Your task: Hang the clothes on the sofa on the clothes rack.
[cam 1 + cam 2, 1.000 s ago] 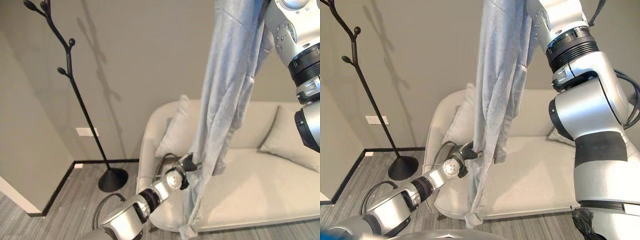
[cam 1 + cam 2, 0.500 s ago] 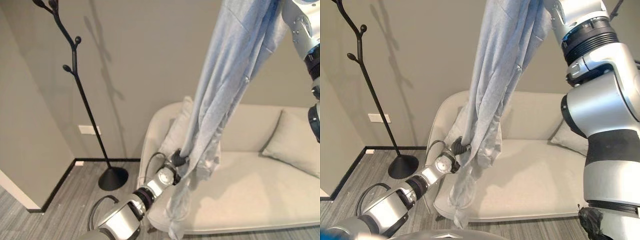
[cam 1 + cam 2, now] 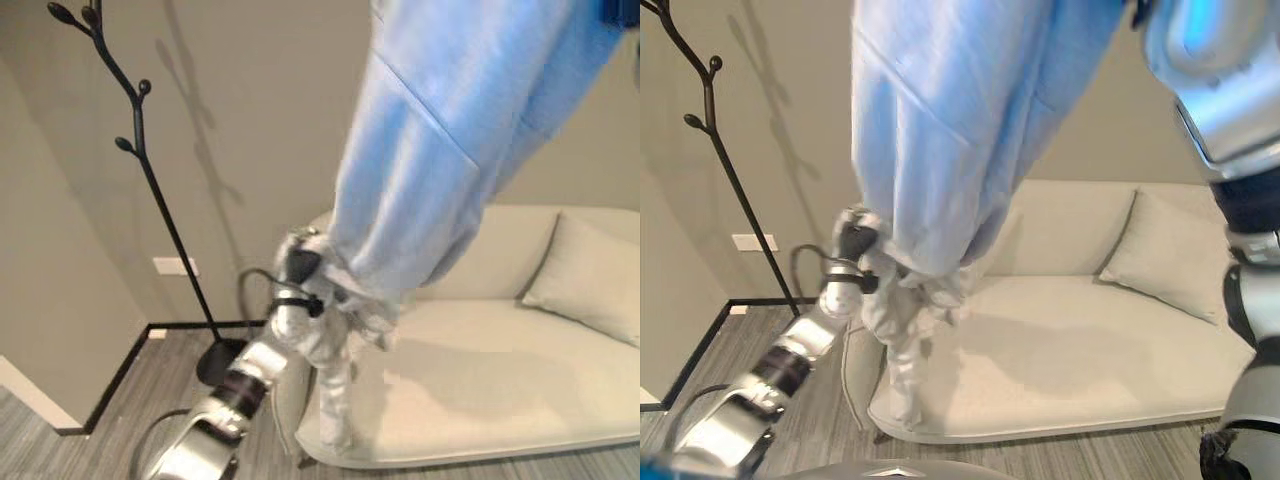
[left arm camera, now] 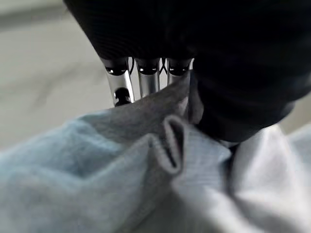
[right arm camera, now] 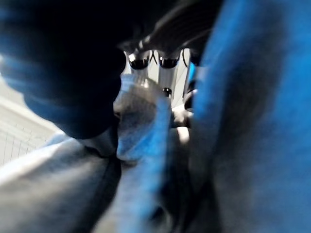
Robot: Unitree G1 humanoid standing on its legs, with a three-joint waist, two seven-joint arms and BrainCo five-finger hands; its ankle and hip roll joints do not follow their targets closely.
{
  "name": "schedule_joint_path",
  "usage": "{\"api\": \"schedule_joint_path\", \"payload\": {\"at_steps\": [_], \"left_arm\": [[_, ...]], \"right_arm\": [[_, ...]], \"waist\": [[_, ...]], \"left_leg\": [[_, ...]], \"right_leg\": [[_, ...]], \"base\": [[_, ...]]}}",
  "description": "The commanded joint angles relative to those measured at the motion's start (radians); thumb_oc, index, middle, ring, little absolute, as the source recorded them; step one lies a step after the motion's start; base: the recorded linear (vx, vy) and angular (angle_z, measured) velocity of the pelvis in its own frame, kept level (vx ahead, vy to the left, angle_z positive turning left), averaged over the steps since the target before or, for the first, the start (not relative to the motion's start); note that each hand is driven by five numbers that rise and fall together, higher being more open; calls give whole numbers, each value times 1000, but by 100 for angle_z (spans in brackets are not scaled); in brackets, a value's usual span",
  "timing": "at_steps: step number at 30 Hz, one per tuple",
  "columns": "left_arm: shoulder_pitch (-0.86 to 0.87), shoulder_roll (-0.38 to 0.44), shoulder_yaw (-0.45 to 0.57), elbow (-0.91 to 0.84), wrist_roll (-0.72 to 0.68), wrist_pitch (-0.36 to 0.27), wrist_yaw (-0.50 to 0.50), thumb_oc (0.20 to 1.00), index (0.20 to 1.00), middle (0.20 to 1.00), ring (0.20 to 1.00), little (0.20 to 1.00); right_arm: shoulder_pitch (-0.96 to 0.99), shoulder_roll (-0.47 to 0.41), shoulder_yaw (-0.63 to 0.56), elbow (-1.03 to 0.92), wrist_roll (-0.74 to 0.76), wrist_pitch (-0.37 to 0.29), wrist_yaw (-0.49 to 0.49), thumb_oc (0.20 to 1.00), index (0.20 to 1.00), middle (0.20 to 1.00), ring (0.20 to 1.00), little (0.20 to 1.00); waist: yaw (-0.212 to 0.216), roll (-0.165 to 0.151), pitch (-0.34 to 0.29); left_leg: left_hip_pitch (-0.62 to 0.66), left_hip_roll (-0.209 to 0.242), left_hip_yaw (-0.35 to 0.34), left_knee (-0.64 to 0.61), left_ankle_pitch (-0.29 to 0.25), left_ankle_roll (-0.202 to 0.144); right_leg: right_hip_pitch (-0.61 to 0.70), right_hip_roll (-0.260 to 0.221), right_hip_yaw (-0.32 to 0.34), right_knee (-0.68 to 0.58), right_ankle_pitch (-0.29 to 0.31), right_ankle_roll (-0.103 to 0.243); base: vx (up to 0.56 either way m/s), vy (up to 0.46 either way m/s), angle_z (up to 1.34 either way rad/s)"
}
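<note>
A light grey-blue garment [image 3: 430, 150] hangs from the upper right and fills the top of both eye views. Its lower end is bunched at my left hand [image 3: 298, 268], which is raised in front of the sofa's left arm. In the left wrist view the fingers [image 4: 146, 80] and thumb pinch a fold of the cloth [image 4: 160, 160]. My right hand [image 5: 150, 60] is curled round the garment's upper part [image 5: 138, 119] in the right wrist view. The black branch-shaped clothes rack [image 3: 150, 190] stands to the left of the sofa, apart from the garment.
The cream sofa [image 3: 500, 370] runs along the back wall with a cushion [image 3: 585, 285] at its right. The rack's round base [image 3: 222, 358] rests on the grey wood floor near the sofa's left end. A wall corner [image 3: 60, 330] juts out at the left.
My left hand has risen up and to the left with the garment's lower end in it. The garment has swung left and closer to the camera.
</note>
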Motion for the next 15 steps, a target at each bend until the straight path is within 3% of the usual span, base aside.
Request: {"api": "schedule_joint_path", "payload": {"at_steps": [1, 2, 5, 6, 8, 9, 12, 14, 15], "left_arm": [[15, 87, 94, -164, 200, -36, 55, 200, 200, 200, 200, 200], [59, 123, 136, -246, 253, -35, 46, 200, 200, 200, 200, 200], [70, 149, 153, -302, 291, -37, 46, 200, 200, 200, 200, 200], [72, 166, 158, -341, 319, -44, 42, 200, 200, 200, 200, 200], [72, 172, 162, -360, 332, -44, 39, 200, 200, 200, 200, 200], [70, 170, 155, -375, 344, -51, 42, 200, 200, 200, 200, 200], [64, 163, 139, -366, 332, -44, 39, 200, 200, 200, 200, 200], [60, 152, 87, -342, 315, -30, 7, 200, 200, 200, 200, 200], [72, 153, 74, -356, 313, -24, -15, 200, 200, 200, 200, 200]], "right_arm": [[76, -52, -93, -21, -86, 6, -4, 200, 200, 200, 200, 200], [194, -37, -181, -81, -113, 9, 1, 200, 200, 200, 200, 200], [254, -9, -229, -109, -123, 15, 3, 200, 200, 200, 200, 200], [279, 12, -248, -117, -137, 24, 4, 200, 200, 200, 200, 200], [291, 26, -260, -123, -147, 31, 3, 200, 200, 200, 200, 200], [324, 83, -270, -142, -136, 25, 11, 200, 200, 200, 200, 200], [383, 154, -256, -160, -47, 16, 51, 200, 200, 200, 200, 200], [511, 183, -175, -200, 213, 4, 185, 200, 200, 200, 200, 200], [547, 167, -180, -258, 329, -45, 249, 200, 200, 200, 200, 200]], "waist": [[60, -17, 8], [70, -27, 15], [84, -42, 33], [98, -53, 57], [101, -56, 65], [107, -56, 78], [104, -61, 83], [97, -77, 94], [93, -77, 97]], "left_leg": [[-98, 77, -51, 15, 18, -55], [-108, 72, -56, 44, 6, -48], [-153, 65, -71, 128, -33, -41], [-206, 56, -92, 220, -77, -30], [-230, 52, -101, 263, -102, -22], [-258, 38, -110, 324, -152, -2], [-264, 21, -105, 361, -192, 24], [-239, -16, -92, 329, -200, 52], [-227, -26, -91, 306, -196, 62]], "right_leg": [[30, -41, -47, 36, -17, -12], [34, -49, -49, 37, -13, -10], [36, -63, -51, 40, -11, -11], [34, -79, -55, 46, -7, -10], [33, -87, -56, 48, -6, -8], [26, -111, -55, 55, 2, -1], [0, -140, -39, 75, 29, 5], [-58, -174, -18, 152, 121, 10], [-77, -179, -20, 183, 142, 10]], "base": [[15, 60, 1], [-5, 59, 6], [-46, 50, 12], [-98, 105, 20], [-60, 129, 26], [-32, 188, 24], [-23, 203, -7], [-18, 247, -13], [-21, 200, -8]]}}
